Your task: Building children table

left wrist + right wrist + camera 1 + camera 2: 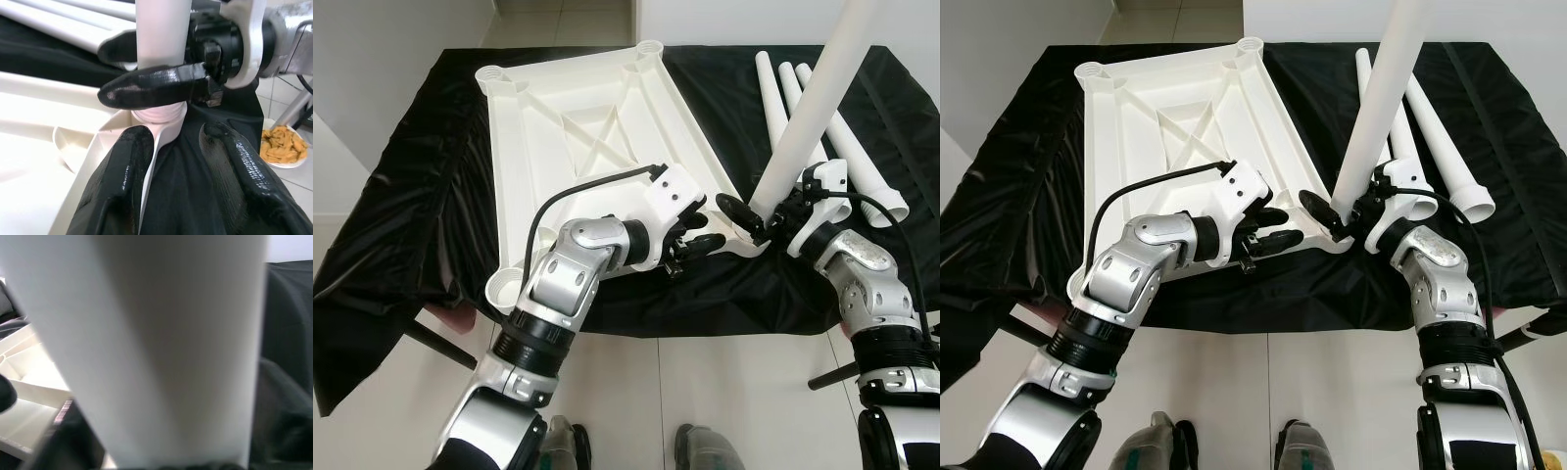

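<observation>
The right end effector (766,221) is clamped around the lower end of a white leg (808,113), which stands upright in the near corner socket of the upturned white tabletop (597,127). Just beside it, the left end effector (697,245) straddles the tabletop's edge — fingers (122,181) parted, gripping nothing. Spare legs (842,147) lie beyond the right end effector on the black-draped counter (411,196).
</observation>
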You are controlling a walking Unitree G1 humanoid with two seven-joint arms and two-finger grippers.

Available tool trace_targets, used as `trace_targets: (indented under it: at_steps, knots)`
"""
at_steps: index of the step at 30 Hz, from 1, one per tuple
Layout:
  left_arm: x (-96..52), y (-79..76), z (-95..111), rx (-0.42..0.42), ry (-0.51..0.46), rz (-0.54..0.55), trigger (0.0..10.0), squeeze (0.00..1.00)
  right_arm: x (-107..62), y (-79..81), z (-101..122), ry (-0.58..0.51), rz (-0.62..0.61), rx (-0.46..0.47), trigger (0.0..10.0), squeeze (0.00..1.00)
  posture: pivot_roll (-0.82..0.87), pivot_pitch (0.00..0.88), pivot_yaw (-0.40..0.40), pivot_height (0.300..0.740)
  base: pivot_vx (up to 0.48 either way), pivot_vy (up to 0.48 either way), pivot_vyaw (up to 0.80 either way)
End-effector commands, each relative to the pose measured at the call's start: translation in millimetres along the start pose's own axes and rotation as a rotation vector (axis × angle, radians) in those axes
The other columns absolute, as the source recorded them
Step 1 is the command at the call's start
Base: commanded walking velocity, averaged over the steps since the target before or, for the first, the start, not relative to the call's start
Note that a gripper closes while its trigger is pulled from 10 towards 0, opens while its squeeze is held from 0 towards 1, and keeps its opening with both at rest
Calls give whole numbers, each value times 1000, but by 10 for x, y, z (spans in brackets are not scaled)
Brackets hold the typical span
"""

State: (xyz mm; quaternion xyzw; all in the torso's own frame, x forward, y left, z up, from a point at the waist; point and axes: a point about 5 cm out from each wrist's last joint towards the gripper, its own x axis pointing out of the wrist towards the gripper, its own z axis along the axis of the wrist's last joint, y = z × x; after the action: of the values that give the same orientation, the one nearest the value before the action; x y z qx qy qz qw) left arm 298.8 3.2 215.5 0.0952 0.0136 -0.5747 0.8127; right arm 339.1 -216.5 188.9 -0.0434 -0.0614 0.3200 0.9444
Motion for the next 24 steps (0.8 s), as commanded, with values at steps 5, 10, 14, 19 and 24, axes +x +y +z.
trace_targets:
  at_steps: [5,10,14,19,24]
  knots:
    - [-34,97,-5,-16,-5,301,10000,0,16,-10,12,-8,23,-21,0,0,-69,80,48,740,0,0,0]
    - [-10,93,28,-13,-31,312,10000,0,-38,-78,12,13,27,-48,10000,0,-81,60,39,740,0,0,0]
    - [1,122,52,-8,-41,320,10000,0,-51,-97,22,19,29,-53,10000,0,-83,59,37,740,0,0,0]
    - [17,152,87,4,-49,333,10000,0,-61,-98,23,18,1,-49,0,0,-79,69,20,740,0,0,0]
    - [19,182,116,11,-60,352,10000,0,-42,-83,27,9,-116,-47,10000,0,-78,74,13,740,0,0,0]
